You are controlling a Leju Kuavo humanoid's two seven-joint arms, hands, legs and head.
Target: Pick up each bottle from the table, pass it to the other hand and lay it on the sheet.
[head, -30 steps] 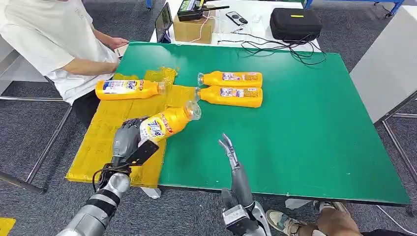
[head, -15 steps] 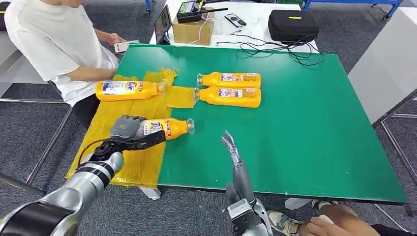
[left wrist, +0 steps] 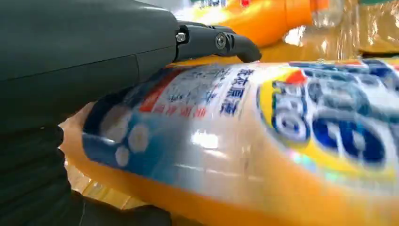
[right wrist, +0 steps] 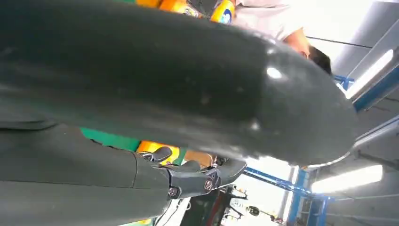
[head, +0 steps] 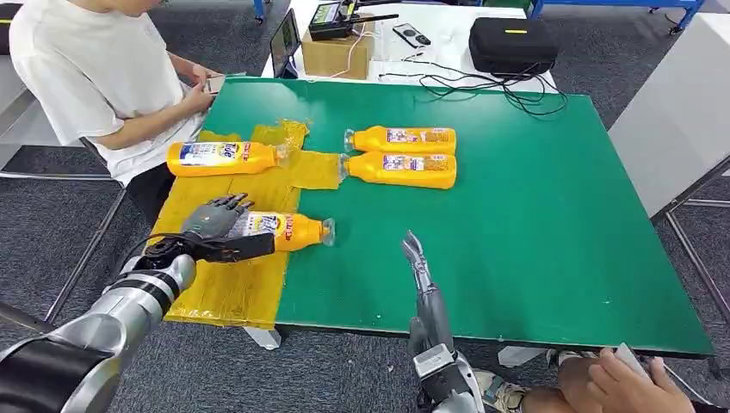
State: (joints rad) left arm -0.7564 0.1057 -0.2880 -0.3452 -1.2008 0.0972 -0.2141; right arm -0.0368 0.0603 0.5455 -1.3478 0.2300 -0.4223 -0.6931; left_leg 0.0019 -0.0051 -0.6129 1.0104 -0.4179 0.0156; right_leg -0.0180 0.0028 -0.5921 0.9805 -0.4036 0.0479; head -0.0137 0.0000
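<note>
An orange bottle (head: 288, 231) lies on its side on the yellow sheet (head: 215, 288), cap toward the green table (head: 534, 215). My left hand (head: 211, 225) is at its base, fingers lifted and spread over it, thumb (head: 250, 248) along its near side. In the left wrist view the bottle's label (left wrist: 282, 132) is very close, with a finger (left wrist: 216, 41) arched above it. A second bottle (head: 225, 157) lies farther back on the sheet. Two more bottles (head: 405, 138) (head: 403, 169) lie side by side on the table. My right hand (head: 417, 258) is open and raised over the table's near edge, holding nothing.
A person in a white shirt (head: 95, 77) sits at the table's far left corner, arms near the sheet. A black case (head: 514, 41), cables and a cardboard box (head: 337, 52) sit on a white table behind. Another person's hand (head: 628, 387) is at bottom right.
My left hand has brought the bottle down from a raised tilt to lie flat on the sheet, and its fingers have lifted off. My right hand has drifted slightly right.
</note>
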